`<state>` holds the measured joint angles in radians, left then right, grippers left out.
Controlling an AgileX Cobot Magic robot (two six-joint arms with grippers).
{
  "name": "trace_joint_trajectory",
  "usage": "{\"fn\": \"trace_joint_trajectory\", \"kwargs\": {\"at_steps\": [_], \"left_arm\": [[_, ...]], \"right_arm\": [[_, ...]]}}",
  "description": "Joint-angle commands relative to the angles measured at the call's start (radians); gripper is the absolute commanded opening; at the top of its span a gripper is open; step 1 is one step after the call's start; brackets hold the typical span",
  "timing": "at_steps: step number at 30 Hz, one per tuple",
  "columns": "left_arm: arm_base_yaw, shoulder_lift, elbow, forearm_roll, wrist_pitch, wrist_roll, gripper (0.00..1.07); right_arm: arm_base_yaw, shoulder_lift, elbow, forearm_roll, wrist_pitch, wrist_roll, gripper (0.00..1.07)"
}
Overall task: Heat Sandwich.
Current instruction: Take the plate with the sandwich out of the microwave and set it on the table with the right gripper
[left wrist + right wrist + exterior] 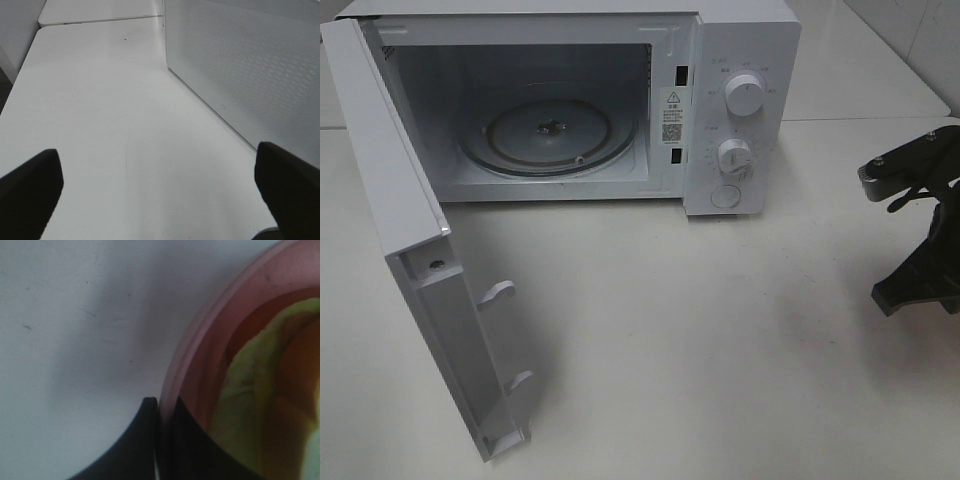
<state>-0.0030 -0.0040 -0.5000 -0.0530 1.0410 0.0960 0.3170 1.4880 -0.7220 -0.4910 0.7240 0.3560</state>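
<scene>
White microwave sits at the back of the counter with its door swung wide open toward the front left. Inside you can see the glass turntable, and on the control panel there are 2 knobs stacked above a round button.

Left gripper: jaws spread wide apart with just bare counter between them, holding nothing. The perforated face of the microwave door runs along beside it.

Right gripper: jaws pinched together right on the rim of the pink plate, so it's gripping the plate edge. The sandwich is on that plate, just beside the jaws; it's blurry up close, but you can make out yellow-green filling and orange-brown crust. In the high view only the right arm shows at the far right edge, well apart from the microwave; plate and sandwich fall outside that view.
</scene>
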Motion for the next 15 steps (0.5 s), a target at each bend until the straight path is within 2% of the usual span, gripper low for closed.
{"fn": "trace_joint_trajectory", "kwargs": {"at_steps": [1, 7, 15], "left_arm": [[0.002, -0.021, 0.004, 0.003, -0.005, -0.003, 0.99], [0.002, -0.021, 0.004, 0.003, -0.005, -0.003, 0.99], [0.002, -0.021, 0.004, 0.003, -0.005, -0.003, 0.99]], "right_arm": [[-0.029, 0.033, -0.011, -0.026, -0.030, 0.004, 0.00], [-0.052, 0.092, -0.011, -0.034, -0.097, 0.039, 0.00], [-0.052, 0.182, -0.011, -0.122, -0.164, 0.161, 0.00]]}}
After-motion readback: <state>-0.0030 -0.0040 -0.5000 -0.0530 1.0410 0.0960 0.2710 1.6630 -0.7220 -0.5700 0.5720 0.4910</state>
